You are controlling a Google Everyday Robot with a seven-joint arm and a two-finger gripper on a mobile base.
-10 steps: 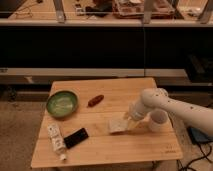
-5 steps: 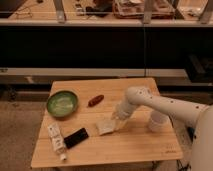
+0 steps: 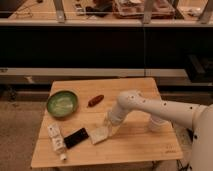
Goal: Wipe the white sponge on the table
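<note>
You have the white sponge (image 3: 99,135) lying flat on the table (image 3: 140,147), a small, pale, off-white pad with a soft, plain face and roughly rectangular outline (its edges look a little blurred in this light). It sits in the front middle of the tabletop, just right of the black flat rectangle (image 3: 75,137) and close to it. Its long axis runs on a slant, from the near left corner up toward the far right, so the far end points at the arm.

Your gripper (image 3: 111,126) is down at that far right end of the sponge, with the fingers closed on the pad's upper corner, gripping it. The white arm (image 3: 160,107) reaches in from the right side of the table, bending at a rounded joint above the gripper.

Further left you see the green bowl (image 3: 62,103) near the back left corner, a white printed tube (image 3: 56,140) lying beside the black rectangle, and a small reddish-brown object (image 3: 95,100) behind the sponge, well apart from it
</note>
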